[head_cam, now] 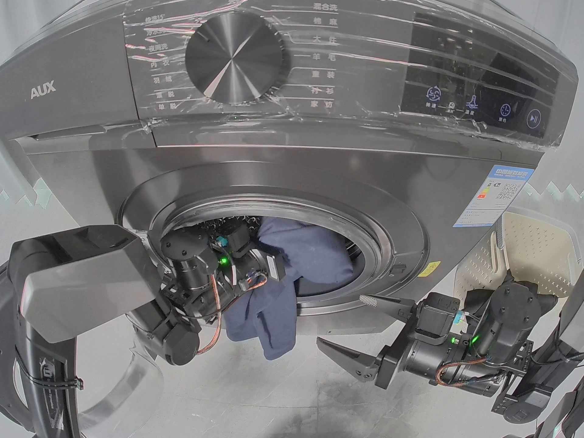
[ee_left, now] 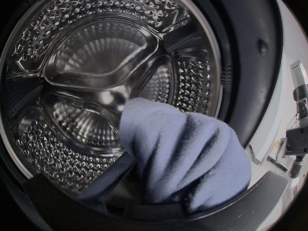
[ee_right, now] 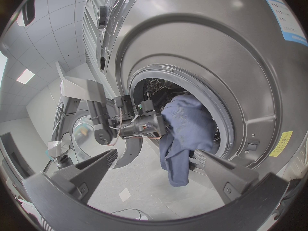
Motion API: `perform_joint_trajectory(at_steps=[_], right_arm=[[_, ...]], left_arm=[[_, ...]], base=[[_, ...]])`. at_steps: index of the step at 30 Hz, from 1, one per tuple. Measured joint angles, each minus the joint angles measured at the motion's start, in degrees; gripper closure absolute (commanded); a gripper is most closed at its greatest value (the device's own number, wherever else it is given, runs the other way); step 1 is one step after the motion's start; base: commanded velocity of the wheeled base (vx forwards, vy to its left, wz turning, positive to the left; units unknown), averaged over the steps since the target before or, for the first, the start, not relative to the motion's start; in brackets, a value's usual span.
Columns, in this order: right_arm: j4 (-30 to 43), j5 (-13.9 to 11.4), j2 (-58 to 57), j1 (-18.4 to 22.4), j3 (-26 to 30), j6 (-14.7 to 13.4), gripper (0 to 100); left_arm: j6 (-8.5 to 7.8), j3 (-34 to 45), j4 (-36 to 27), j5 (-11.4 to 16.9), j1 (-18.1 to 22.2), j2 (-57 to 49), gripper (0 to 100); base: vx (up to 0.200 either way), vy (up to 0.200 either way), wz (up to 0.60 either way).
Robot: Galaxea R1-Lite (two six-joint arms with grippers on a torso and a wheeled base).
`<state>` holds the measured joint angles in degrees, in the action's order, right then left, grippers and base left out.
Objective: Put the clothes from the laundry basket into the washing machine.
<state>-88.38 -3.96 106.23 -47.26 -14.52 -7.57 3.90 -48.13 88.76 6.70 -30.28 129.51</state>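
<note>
Can't see the fingertips of left gripper (head_cam: pixel 277 269) directly: buried in blue garment (head_cam: pixel 316 257) near the middle of the washing machine (head_cam: pixel 340 165) opening. Reads as clamped on a bunch of that cloth, judging by the wad raised right in front of the left wrist camera. Can't tell what kind of garment: crumpled, soft fine-ribbed knit, matte. Sits half in, half out: upper part inside the mouth, draped over the lower rim of the opening, loose tail hanging down outside. Blocks the lower right of the drum (ee_left: pixel 96 48); elsewhere shiny embossed steel with raised paddles. Dark rubber gasket (ee_left: pixel 253 64) around the mouth. Brushed grey metal front, round knob (head_cam: pixel 234 56), wrinkled plastic film over the control panel (head_cam: pixel 474 80). Right gripper (head_cam: pixel 359 331) just below the lower right edge of the opening, spread wide, nothing held, textured pads on wedge-shaped fingers. Laundry basket (head_cam: pixel 541 250) at the machine's right: cream perforated plastic, cut off by the frame edge, partly behind the right arm, inside hidden. Clear round door (head_cam: pixel 131 375) swung open on the left, mostly hidden behind the left arm.
</note>
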Motion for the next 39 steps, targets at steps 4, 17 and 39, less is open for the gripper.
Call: perform_joint_trajectory(at_steps=[4,17,39], right_arm=[[0.0,0.02,0.0,-0.26,-0.06,0.0,0],[0.0,0.05,0.02,-0.76,-0.44,0.0,0],[0.0,0.05,0.22,-1.07,-0.35,-0.09,0]], left_arm=[[0.23,-6.78,0.0,-1.58,0.9,3.17,100],[2.44,-23.94,-8.29,-5.8,1.9,10.23,100],[13.14,-24.77,-31.23,-13.32,1.38,5.33,0]], base=[[0.0,0.0,0.0],[0.0,0.0,0.0],[0.0,0.0,0.0]])
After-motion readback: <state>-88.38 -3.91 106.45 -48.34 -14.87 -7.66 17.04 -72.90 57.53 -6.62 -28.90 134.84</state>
